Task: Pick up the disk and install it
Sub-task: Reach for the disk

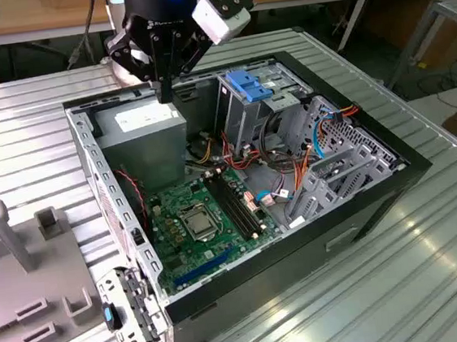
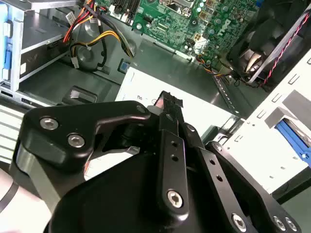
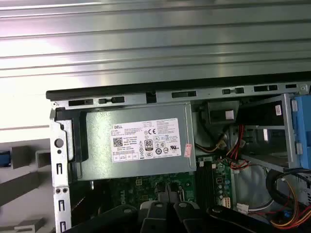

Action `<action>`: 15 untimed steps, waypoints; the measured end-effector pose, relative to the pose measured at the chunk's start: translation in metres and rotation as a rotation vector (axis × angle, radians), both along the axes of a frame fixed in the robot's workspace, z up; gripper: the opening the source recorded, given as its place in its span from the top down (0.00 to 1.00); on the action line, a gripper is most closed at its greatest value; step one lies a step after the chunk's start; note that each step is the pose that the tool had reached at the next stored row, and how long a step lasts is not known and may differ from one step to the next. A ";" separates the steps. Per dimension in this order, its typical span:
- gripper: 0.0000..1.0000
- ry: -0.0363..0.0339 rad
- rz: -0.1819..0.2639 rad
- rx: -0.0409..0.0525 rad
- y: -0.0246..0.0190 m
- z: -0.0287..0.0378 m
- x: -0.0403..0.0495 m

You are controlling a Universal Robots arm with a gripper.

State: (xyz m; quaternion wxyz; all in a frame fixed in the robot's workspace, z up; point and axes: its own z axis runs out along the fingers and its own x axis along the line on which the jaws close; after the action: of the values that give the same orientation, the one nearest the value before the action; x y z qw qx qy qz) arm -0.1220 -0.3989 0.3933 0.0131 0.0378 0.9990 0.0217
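Note:
My gripper [image 1: 165,97] hangs over the back corner of the open computer case, its black fingers closed to one narrow tip with nothing between them. In the second wrist view that gripper tip [image 2: 167,99] is just above the labelled power supply [image 2: 204,109]. The grey drive cage [image 1: 243,116] with its fixed blue bracket [image 1: 248,83] stands to the exterior view's right of the gripper. A bright blue strip [image 2: 291,138] lies in a pale slot outside the case wall. Too little of it shows to tell whether it is the disk.
The case [image 1: 378,196] lies open on a ribbed metal table [image 1: 436,280], with motherboard [image 1: 197,223], cables and a grey fan housing [image 1: 334,160] inside. A grey fixture with upright blocks [image 1: 26,266] sits at the exterior view's left. The power supply [image 3: 141,141] fills the case's back corner.

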 end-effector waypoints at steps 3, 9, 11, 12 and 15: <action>0.89 0.0000 0.000 0.0000 0.0000 0.0000 -0.0025; 0.89 0.0000 0.000 0.0000 0.0000 0.0000 -0.0079; 0.89 0.0000 0.000 0.0000 0.0000 0.0000 -0.0095; 0.89 0.0000 0.000 0.0000 0.0000 0.0000 -0.0107; 0.89 0.0000 0.000 -0.0001 0.0000 0.0000 -0.0133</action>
State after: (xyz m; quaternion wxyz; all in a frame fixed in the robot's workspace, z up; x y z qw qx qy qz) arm -0.1353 -0.3989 0.3933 0.0130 0.0379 0.9990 0.0217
